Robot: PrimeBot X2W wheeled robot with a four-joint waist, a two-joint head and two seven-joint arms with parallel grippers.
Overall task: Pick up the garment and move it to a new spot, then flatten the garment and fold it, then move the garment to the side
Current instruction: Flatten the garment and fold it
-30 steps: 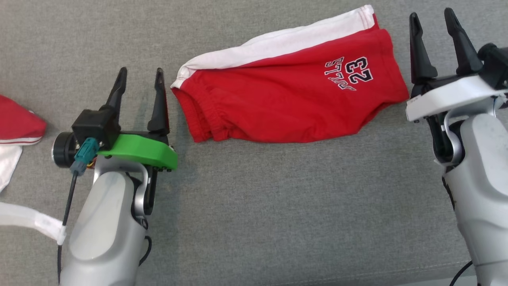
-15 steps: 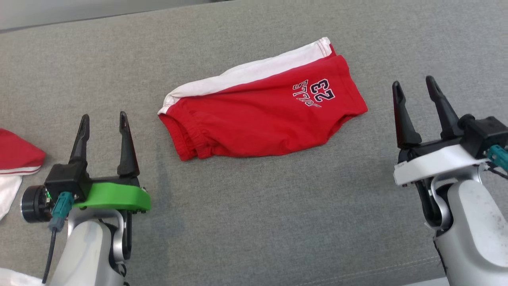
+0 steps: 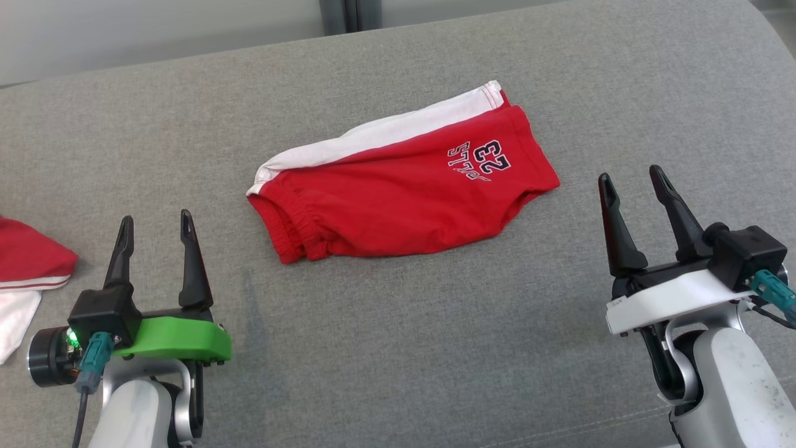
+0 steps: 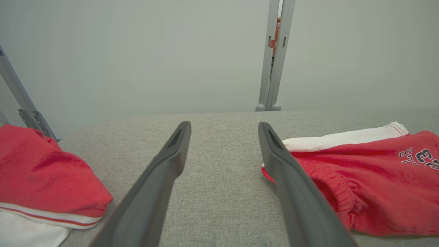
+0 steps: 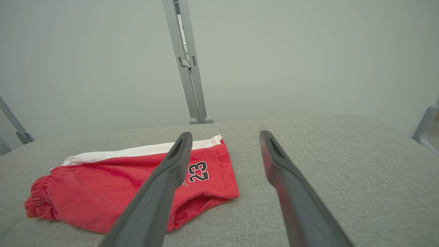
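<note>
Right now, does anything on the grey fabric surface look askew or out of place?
The folded red shorts with a white stripe lie slanted, bunched at the waistband. Another red-and-white garment lies at the head view's left edge. Nothing looks damaged.

Both arms draw back from the shorts [image 3: 398, 205]. The left gripper [image 3: 155, 216], earlier just beside the waistband, now sits well apart and nearer the robot, as does the right gripper [image 3: 629, 172]. The head camera pulls back, bringing the wall [image 3: 155, 31] into view.
</note>
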